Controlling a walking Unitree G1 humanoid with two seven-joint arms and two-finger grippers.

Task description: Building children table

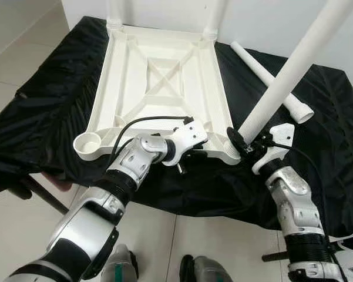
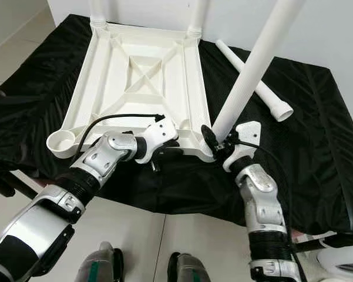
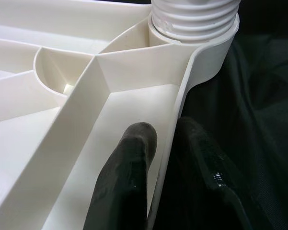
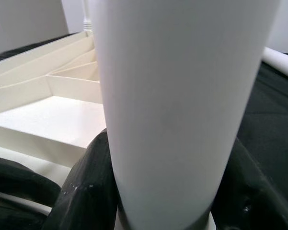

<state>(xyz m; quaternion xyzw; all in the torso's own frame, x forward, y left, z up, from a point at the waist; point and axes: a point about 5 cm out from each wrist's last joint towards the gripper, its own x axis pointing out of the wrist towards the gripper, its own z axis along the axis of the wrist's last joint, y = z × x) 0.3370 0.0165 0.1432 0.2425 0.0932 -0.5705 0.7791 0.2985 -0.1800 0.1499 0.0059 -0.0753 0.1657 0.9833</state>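
While the white tabletop (image 1: 158,82) lies upside down on the black-draped desk (image 1: 41,111), a leg (image 1: 293,64) stands tilted in its near right socket (image 1: 232,147), leaning up to the right. Right gripper (image 1: 245,144) is clamped on its base. Left gripper (image 3: 158,158) pinches the near rim; the left wrist view shows the leg's thread. A spare leg (image 1: 270,82) lies far right.

I count one white ribbed plastic tabletop (image 1: 158,76), four white plastic tube legs (image 1: 293,64), one black cloth (image 1: 47,106), and my two black-fingered grippers (image 2: 158,154).
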